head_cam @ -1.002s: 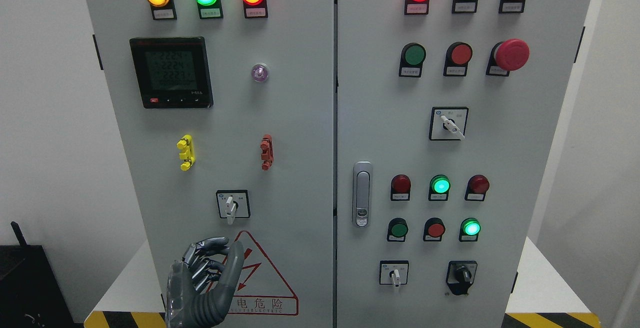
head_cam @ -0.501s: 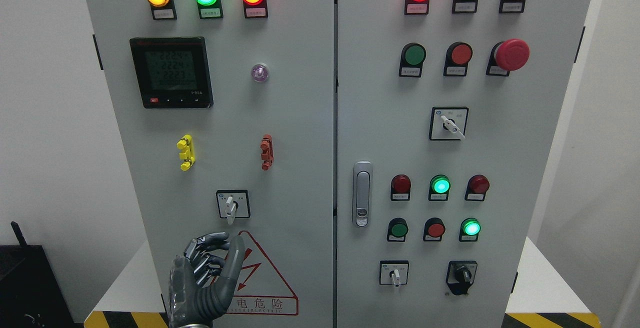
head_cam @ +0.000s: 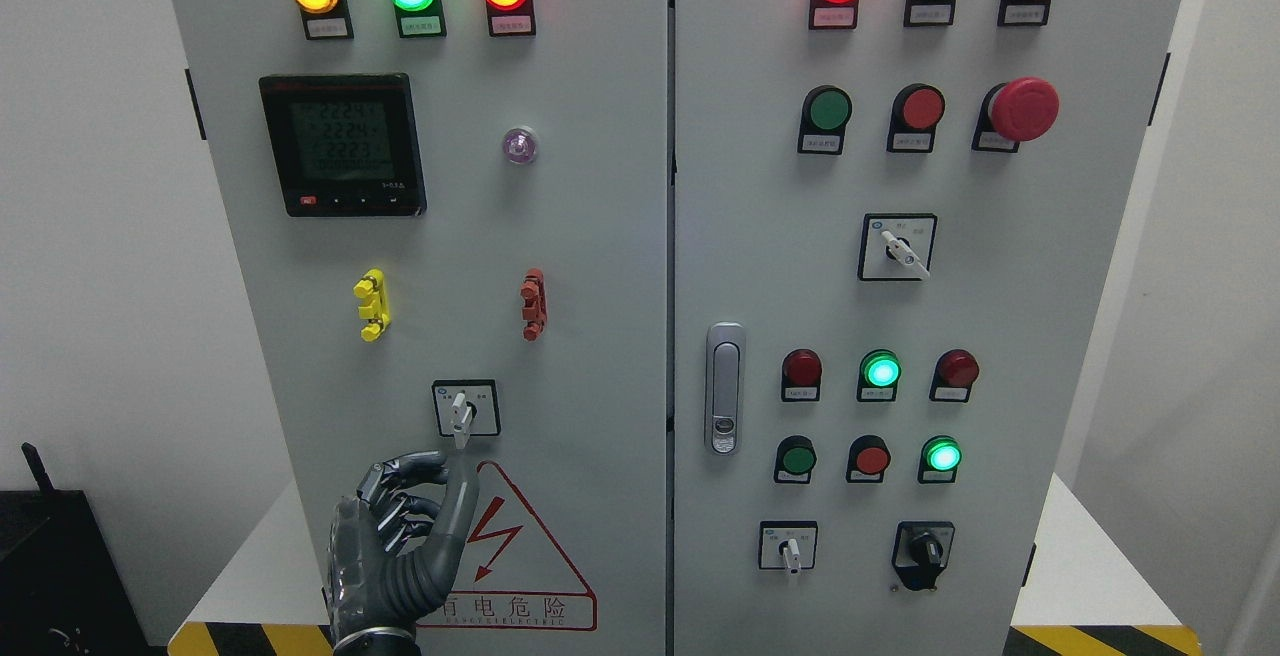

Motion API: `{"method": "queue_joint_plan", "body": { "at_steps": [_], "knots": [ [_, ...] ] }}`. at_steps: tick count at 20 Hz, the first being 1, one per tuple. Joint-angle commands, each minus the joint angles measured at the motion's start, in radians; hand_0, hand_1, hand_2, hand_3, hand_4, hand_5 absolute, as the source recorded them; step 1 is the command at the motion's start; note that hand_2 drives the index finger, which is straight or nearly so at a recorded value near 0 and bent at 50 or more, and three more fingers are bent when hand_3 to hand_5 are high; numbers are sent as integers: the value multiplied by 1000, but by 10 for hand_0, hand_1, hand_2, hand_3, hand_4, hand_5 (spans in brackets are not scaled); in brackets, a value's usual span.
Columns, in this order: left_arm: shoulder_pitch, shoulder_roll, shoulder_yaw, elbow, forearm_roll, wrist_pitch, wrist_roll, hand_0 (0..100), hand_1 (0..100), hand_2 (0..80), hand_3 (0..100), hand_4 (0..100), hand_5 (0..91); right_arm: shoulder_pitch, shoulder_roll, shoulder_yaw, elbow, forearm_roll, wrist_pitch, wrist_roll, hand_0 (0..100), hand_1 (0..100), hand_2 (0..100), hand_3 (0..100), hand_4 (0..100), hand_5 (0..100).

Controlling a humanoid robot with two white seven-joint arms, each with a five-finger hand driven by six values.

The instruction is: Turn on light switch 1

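- Low on the left door of the tall grey metal cabinet [head_cam: 590, 266], the dark grey jointed left hand [head_cam: 400, 546] hangs just under the small black-framed rotary switch with a white lever [head_cam: 465, 410], which I take to be light switch 1.
- The fingers [head_cam: 405, 481] are curled loosely toward the raised thumb, grasping nothing; the thumb tip lies just below the lever's lower end, and whether it touches cannot be told.
- The lever points straight down in its frame, so the switch looks not yet turned.
- The hand partly covers the red triangular lightning warning sticker [head_cam: 520, 556].
- Risk: a pinch closing too low would meet only the lever's tip and slide off, leaving the switch where it is.
- Risk: the curled fingers could come to hide the lever's foot from the head camera, so a misjudged reach could press into the door instead of gripping.
- Risk: turning the wrong way would not switch the light on; the tiny labels are unreadable here.
- The right hand does not show.
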Motion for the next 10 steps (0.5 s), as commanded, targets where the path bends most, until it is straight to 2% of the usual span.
{"method": "queue_joint_plan", "body": {
  "at_steps": [1,10],
  "knots": [
    [-28,-4,13,15,-4,8,-3,249,604,415,559,730,627,0,0,0,0,-25,1,-1,0,0,0,0,0,0],
    [-57,-4,16,15,-4,14,-3,250,609,423,557,731,631,0,0,0,0,-25,1,-1,0,0,0,0,0,0]
  ]
}}
